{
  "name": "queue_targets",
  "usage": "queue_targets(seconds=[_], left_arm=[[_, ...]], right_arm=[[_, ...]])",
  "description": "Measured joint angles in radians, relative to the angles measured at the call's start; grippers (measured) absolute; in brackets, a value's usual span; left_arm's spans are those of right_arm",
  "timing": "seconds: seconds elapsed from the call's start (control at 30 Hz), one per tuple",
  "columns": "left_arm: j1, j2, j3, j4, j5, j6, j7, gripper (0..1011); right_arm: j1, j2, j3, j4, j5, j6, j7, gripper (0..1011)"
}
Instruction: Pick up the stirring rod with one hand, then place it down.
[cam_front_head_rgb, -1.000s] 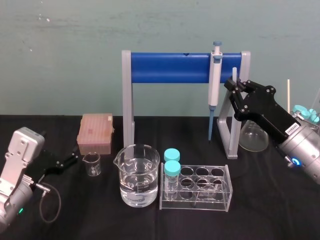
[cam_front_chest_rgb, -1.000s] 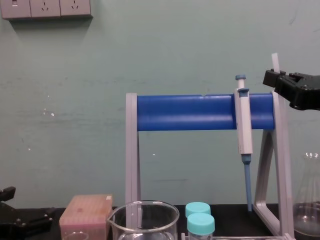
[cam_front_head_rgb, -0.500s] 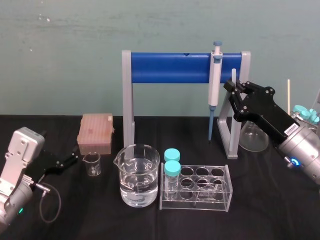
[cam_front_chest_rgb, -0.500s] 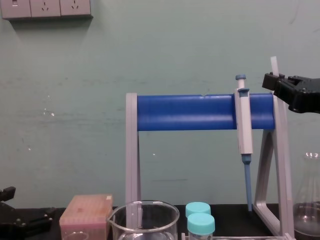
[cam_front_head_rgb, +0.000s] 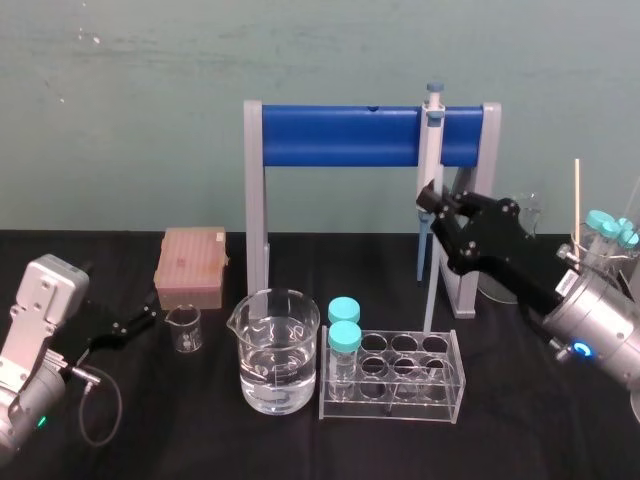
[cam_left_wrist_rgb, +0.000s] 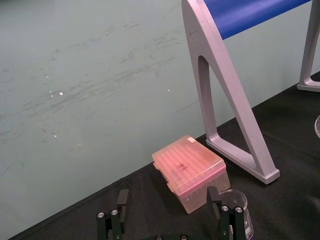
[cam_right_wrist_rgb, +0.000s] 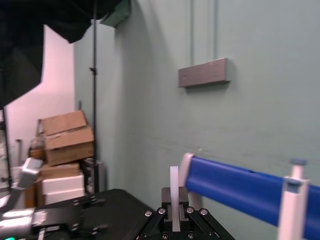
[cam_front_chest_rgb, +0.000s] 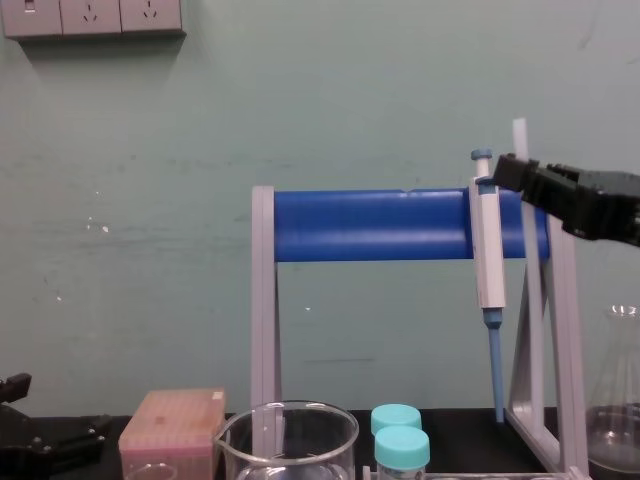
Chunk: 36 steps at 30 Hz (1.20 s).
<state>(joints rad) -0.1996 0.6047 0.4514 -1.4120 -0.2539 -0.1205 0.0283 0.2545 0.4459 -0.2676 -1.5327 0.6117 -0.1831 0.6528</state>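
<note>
Pick step done, I judge: R gripper clamps stirring rod upright, right of centre, lower end near tube rack. Next: lower, lay flat, release. L gripper parked left, wide.

A laboratory bench: a pipette hangs from a blue-barred stand above a black-covered table set with a beaker of clear liquid, a clear tube rack holding two teal-capped vials, and a pink tip box.
</note>
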Motion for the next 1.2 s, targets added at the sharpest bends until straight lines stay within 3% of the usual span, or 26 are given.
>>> queue_targets(seconds=[0.53, 0.93, 1.2], left_arm=[[0.000, 0.000, 0.000, 0.000, 0.000, 0.000, 0.000, 1000], [0.000, 0.000, 0.000, 0.000, 0.000, 0.000, 0.000, 1000], [0.000, 0.000, 0.000, 0.000, 0.000, 0.000, 0.000, 1000]], right_arm=[[0.015, 0.023, -0.076, 0.060, 0.015, 0.013, 0.027, 68], [0.064, -0.002, -0.111, 0.138, -0.009, -0.030, 0.022, 68], [0.083, -0.014, -0.134, 0.185, -0.023, -0.024, 0.027, 68]])
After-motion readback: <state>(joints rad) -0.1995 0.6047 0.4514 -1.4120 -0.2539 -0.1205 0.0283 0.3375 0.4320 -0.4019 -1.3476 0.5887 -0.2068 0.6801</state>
